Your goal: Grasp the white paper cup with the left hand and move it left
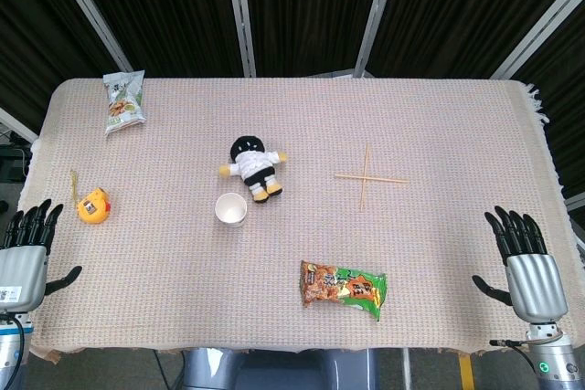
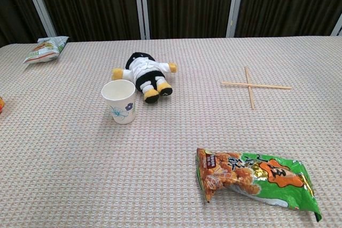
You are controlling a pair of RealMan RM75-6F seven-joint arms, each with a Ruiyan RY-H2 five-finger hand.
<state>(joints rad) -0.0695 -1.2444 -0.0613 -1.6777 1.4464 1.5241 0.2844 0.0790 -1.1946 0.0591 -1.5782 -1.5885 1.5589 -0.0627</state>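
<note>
The white paper cup (image 1: 230, 210) stands just beside the doll (image 1: 253, 163), while the left hand (image 1: 26, 258) waits far off, fingers apart, holding nothing.

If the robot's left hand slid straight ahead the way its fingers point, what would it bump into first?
Probably nothing nearby: the left hand points up the table's left edge, passing left of the yellow tape measure. The snack bag lies farther right, though depth is unclear.

Left hand (image 1: 26, 258) at the near left corner, back up, fingers (image 1: 32, 222) straight and apart, thumb out sideways, holding nothing. Right hand (image 1: 526, 267) at the near right edge, same pose, fingers (image 1: 515, 228) spread, empty. Neither shows in chest view.
</note>
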